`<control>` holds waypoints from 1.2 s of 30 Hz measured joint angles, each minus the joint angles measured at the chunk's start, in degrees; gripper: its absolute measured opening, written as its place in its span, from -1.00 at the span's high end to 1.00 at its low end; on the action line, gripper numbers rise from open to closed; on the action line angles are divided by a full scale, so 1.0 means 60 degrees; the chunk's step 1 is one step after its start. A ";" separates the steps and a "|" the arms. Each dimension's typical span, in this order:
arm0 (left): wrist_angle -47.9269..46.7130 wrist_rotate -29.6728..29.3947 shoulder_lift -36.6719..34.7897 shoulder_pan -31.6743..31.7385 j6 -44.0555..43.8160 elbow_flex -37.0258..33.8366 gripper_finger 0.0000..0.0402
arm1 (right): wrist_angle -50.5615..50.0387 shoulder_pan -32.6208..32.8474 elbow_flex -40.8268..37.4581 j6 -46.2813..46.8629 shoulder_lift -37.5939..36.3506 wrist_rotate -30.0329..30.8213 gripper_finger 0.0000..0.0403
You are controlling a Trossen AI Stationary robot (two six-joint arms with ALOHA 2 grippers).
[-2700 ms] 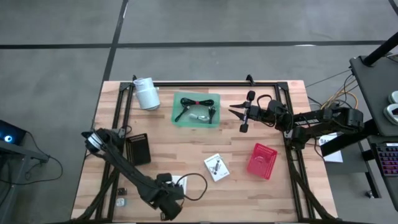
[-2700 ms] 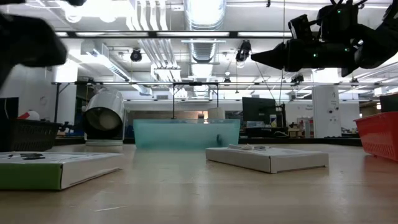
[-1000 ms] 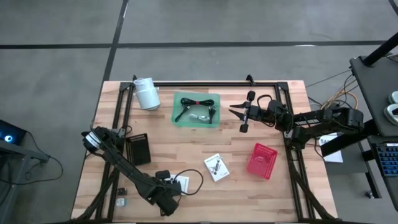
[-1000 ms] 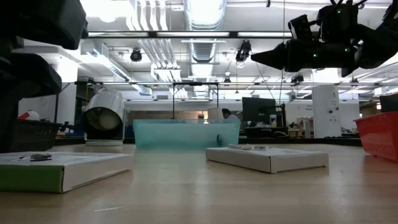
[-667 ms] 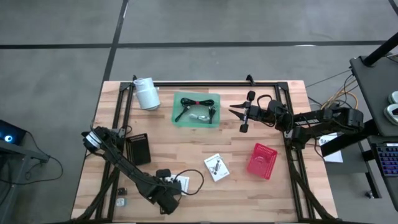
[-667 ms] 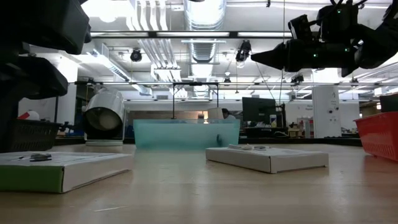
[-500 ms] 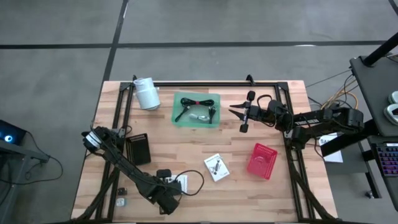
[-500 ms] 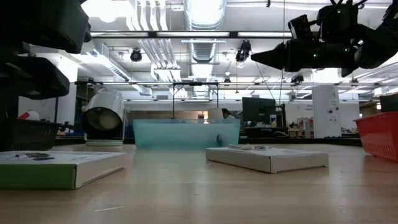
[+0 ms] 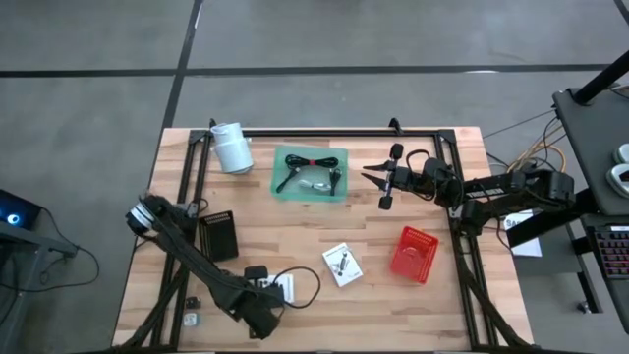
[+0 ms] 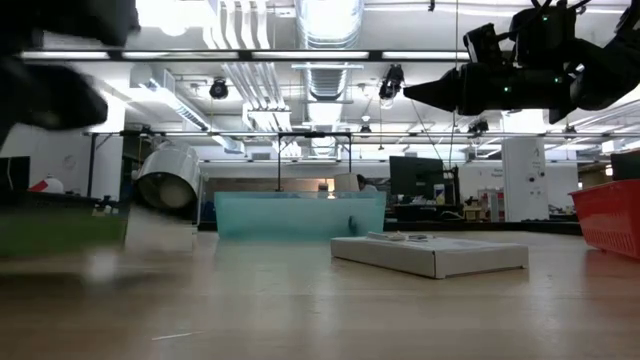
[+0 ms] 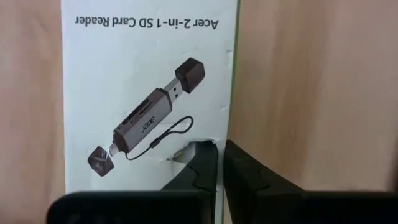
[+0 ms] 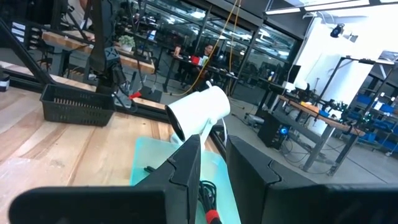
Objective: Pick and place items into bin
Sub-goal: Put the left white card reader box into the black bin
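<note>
The left gripper [image 11: 219,163] is clamped on the edge of the white card-reader box [image 11: 149,93], apparently for carrying it to the green bin [image 9: 311,174], beside which the right gripper [image 9: 374,177] hovers nearly closed, holding nothing.

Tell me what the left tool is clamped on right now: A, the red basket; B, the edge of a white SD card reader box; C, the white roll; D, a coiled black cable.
B: in the left wrist view the left tool is pinched shut on the edge of the white SD card reader box, whose printed label and product picture show clearly.
</note>
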 joint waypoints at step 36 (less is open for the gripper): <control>-0.6552 -0.0616 -0.3519 0.2421 -1.1239 -0.0666 1.00 | 0.0007 -0.0004 0.0000 -0.0022 0.0000 0.0000 0.67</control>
